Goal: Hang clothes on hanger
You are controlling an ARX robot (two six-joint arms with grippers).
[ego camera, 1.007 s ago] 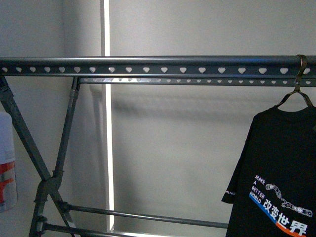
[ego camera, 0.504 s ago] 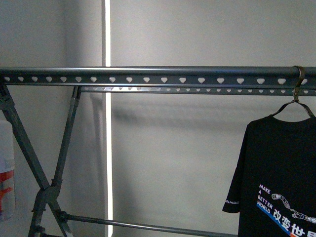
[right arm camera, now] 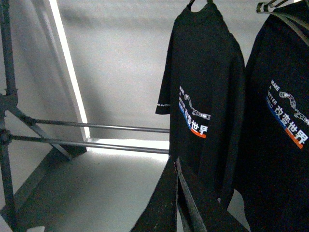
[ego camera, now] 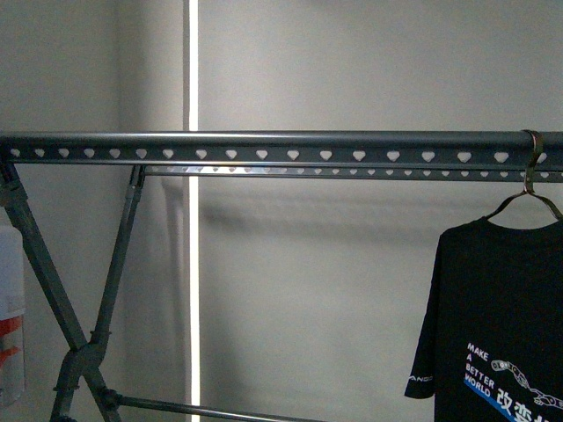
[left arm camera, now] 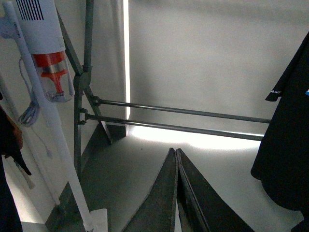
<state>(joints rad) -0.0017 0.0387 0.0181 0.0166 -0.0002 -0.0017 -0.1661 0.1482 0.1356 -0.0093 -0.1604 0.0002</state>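
Observation:
The grey hanger's rail [ego camera: 264,145] with heart-shaped holes runs across the front view on crossed legs [ego camera: 62,308]. A black printed T-shirt [ego camera: 501,325] hangs at its right end from a thin wire coat hanger [ego camera: 530,189]. The right wrist view shows two such black T-shirts, one [right arm camera: 203,92] further off and one [right arm camera: 280,130] closer. My left gripper [left arm camera: 175,151] is shut and empty above the floor, with a shirt's edge [left arm camera: 285,145] off to one side. My right gripper [right arm camera: 175,159] is shut with nothing in it, just in front of the hanging shirts. Neither arm shows in the front view.
A white stick vacuum with a red part [left arm camera: 46,53] leans by the rack's crossed legs [left arm camera: 79,96]. Two low crossbars [left arm camera: 183,118] span the rack near the floor. A bright vertical light strip [ego camera: 191,264] runs down the grey wall behind.
In the front view the rail and the hung T-shirt have slid downward in the picture over the last second. The shirt stays hung at the right end.

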